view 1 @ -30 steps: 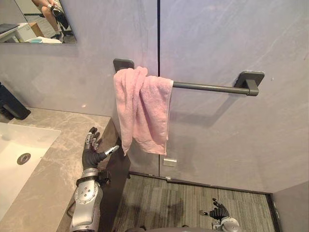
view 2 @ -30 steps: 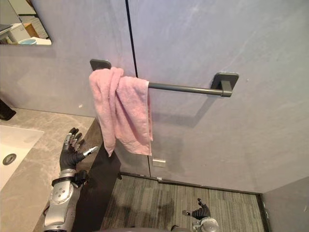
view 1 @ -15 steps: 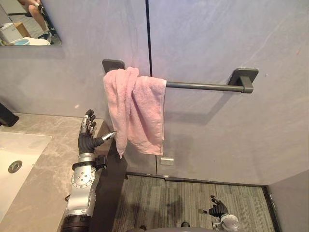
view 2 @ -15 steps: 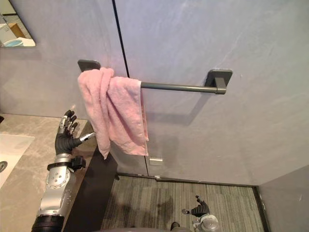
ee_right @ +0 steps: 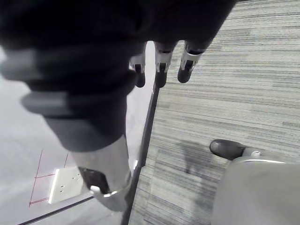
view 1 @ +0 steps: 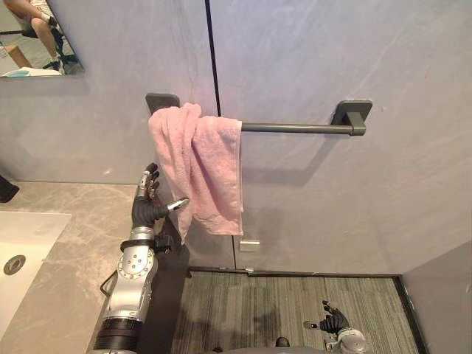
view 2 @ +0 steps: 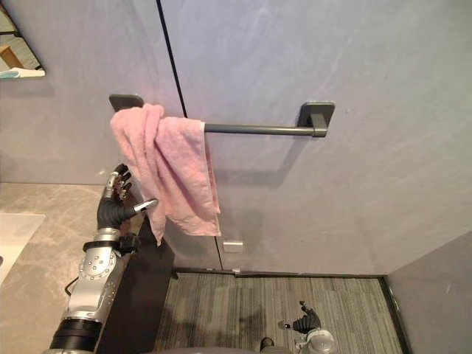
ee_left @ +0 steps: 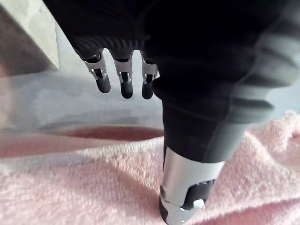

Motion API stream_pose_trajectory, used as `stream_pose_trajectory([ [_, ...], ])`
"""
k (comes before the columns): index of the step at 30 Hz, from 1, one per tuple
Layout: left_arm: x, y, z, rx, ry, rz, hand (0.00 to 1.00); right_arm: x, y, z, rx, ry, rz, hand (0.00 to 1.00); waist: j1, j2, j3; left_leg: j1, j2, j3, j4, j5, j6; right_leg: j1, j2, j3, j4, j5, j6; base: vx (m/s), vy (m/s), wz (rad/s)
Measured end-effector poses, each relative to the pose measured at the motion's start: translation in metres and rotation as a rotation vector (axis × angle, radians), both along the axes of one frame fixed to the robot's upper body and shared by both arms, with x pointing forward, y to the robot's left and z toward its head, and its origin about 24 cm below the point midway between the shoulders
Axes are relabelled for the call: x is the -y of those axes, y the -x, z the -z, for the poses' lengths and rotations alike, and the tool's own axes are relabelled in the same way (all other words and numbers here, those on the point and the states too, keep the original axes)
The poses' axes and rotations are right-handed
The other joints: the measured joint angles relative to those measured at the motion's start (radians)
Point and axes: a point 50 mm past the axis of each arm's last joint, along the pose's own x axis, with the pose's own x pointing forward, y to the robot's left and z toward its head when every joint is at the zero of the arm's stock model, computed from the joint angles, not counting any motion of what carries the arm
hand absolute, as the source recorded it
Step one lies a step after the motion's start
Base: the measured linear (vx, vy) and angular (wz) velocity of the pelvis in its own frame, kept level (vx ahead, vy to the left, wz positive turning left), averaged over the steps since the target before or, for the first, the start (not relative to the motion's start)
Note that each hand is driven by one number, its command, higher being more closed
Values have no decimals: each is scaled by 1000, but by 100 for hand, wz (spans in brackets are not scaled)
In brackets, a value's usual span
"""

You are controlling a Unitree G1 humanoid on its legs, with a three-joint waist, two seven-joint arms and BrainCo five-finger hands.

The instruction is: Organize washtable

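Just past my left hand [view 1: 150, 209], raised closer with fingers apart, the pink towel [view 1: 203, 166] hung bunched; grasping it looked next.

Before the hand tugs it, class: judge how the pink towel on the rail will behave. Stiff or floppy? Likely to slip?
Probably floppy: the pink towel hangs in loose folds. Bunched at one end of the smooth rail, it may slide off when tugged. Its fluffy pile should give good grip.
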Motion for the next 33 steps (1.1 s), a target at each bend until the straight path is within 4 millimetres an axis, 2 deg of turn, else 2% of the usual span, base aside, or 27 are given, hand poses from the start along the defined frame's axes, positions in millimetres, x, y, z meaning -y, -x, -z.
stream_pose_trajectory([
  [8,3,-8,-2,-3,-34,12,100,1,1,0,-4,-1,-2,0,0,-2,-1,12,0,5,-27,9,-4,1,2,7,-11,1,1,-12,-11,-1],
  [21,-11,-12,-7,8,-56,-42,100,-3,-5,-4,36,-8,-42,0,-2,-10,-5,12,0,7,-27,9,-4,0,2,12,-12,3,3,-28,-14,-1],
  [24,-14,-12,-8,10,-54,-53,100,-7,-17,-16,121,-9,-64,0,-1,-11,-5,11,0,12,-27,9,-4,-3,2,17,-12,4,5,-45,-20,-6],
  [28,-13,-12,-9,19,-51,-50,100,-20,-54,-49,338,-34,-115,0,-1,-12,-6,0,0,26,-26,9,-4,-22,3,34,-12,10,6,-31,-19,-11],
  [29,-12,-11,-10,25,-51,-48,100,-23,-65,-64,431,-51,-119,0,-2,-12,-6,1,0,27,-26,9,-4,-23,3,36,-12,10,6,-22,-20,-5],
  [33,-9,-4,-11,38,-43,-40,100,-37,-85,-95,603,-115,-173,0,2,-17,-7,-3,1,28,-24,9,-4,-29,4,47,-10,10,6,-22,-24,-8],
])
